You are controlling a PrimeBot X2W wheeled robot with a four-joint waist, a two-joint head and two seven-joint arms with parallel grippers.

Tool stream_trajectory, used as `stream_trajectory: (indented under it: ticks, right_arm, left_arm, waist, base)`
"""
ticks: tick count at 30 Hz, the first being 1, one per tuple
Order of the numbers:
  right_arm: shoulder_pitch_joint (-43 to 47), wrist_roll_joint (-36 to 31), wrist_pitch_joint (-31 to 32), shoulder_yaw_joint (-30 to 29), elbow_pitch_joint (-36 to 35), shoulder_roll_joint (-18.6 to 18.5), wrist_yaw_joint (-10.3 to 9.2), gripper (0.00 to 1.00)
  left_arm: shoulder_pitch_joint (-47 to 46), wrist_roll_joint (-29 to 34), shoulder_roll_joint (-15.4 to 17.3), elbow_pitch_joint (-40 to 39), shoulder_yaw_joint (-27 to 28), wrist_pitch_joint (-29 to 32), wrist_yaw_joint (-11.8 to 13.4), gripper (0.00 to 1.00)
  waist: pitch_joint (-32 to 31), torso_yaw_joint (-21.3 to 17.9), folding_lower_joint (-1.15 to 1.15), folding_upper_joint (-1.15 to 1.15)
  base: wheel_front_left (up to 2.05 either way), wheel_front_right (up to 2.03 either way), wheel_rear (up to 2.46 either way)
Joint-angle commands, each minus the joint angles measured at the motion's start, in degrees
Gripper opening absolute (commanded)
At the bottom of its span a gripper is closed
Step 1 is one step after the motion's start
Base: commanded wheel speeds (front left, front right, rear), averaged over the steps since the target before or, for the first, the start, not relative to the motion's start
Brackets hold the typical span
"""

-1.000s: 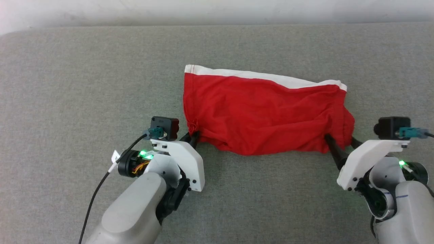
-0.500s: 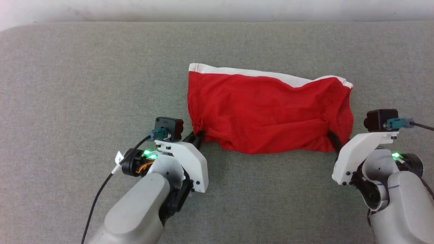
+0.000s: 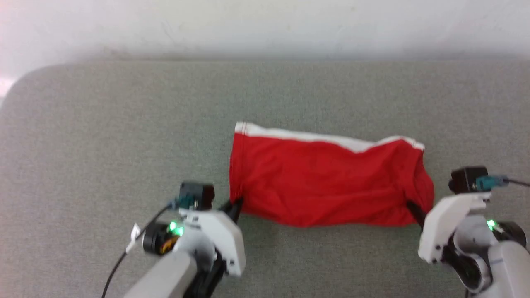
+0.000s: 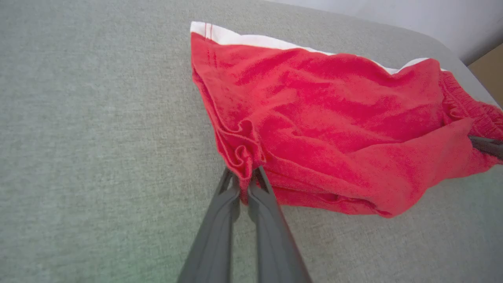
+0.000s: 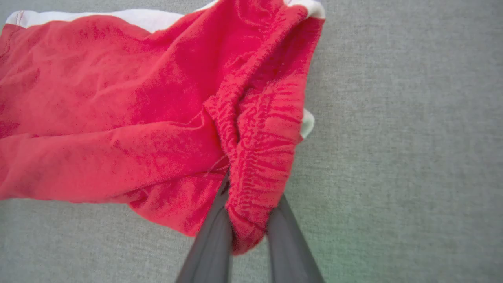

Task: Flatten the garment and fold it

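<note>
Head view, blurred: red shorts [image 3: 327, 186] spread on the grey tabletop [image 3: 103, 145], white band [image 3: 298, 135] along the far edge, near edge curved and rumpled. Near left corner clamped in the left gripper [image 3: 237, 204]; near right corner taken by the right gripper [image 3: 412, 205], fingertips buried in cloth. Left wrist view: jaws pinched tight on a puckered fold of hem [image 4: 239, 149], further layers stacked beneath; at the right border, one dark finger [image 4: 487, 145] of the other arm poking from the fabric, cut off by the frame. Right wrist view: jaws clenched around the gathered elastic waist [image 5: 263, 129], tips hidden under it; a scrap of white peeking out beside the bunch, origin unclear.
</note>
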Motion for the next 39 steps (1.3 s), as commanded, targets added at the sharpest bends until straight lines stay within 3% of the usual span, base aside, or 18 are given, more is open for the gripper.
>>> stream_trajectory:
  ticks: [1,7,14,21,22,23,31,39]
  right_arm:
    - [1.46,0.86,0.45,0.12,-0.45,-0.75,-0.06,0.00]
    - [7.61,3.97,2.59,1.07,-2.83,-4.93,-0.06,0.00]
    - [12.57,4.47,2.47,2.06,-3.17,-8.90,-0.06,0.00]
    - [13.65,5.54,1.24,3.74,-1.93,-9.41,-0.06,0.00]
    - [13.61,5.61,0.57,3.96,-2.07,-9.52,-0.06,0.67]
    - [13.61,5.73,0.01,3.94,-2.22,-9.57,-0.06,1.00]
    - [15.78,8.53,1.65,1.63,-9.09,-9.97,-0.06,1.00]
    - [15.95,3.93,4.44,-4.10,-11.12,-6.66,-0.06,1.00]
  left_arm:
    - [2.13,-0.55,0.76,-0.63,-0.15,0.02,0.10,0.00]
    - [10.64,-2.11,2.57,-5.83,-1.51,0.71,1.34,0.00]
    - [17.99,-3.33,1.75,-9.24,-3.78,0.26,2.60,0.00]
    - [18.15,-1.92,0.70,-6.43,-5.67,-1.40,1.84,0.00]
    - [17.88,-1.66,0.67,-6.01,-5.68,-1.88,1.70,0.02]
    - [17.63,-1.36,0.75,-5.69,-5.62,-2.38,1.67,1.00]
    - [16.30,0.13,2.82,-8.20,-2.79,-7.39,2.41,1.00]
    - [13.79,6.66,6.14,-12.18,0.97,-18.47,4.47,1.00]
  waist:
    - [-3.02,0.33,0.01,0.00]
    - [-6.17,1.57,0.01,0.00]
    - [-6.85,2.86,0.01,0.00]
    - [-7.22,3.38,0.01,0.00]
    - [-7.55,3.37,0.01,0.00]
    - [-7.99,3.36,0.01,0.00]
    - [-10.15,3.76,0.01,0.00]
    - [-9.27,5.02,0.01,0.00]
  base:
    - [0.00,0.00,0.00]
    - [0.00,0.00,0.00]
    - [0.00,0.00,0.00]
    - [0.00,0.00,0.00]
    - [0.00,0.00,0.00]
    - [0.00,0.00,0.00]
    - [0.00,0.00,0.00]
    - [0.00,0.00,0.00]
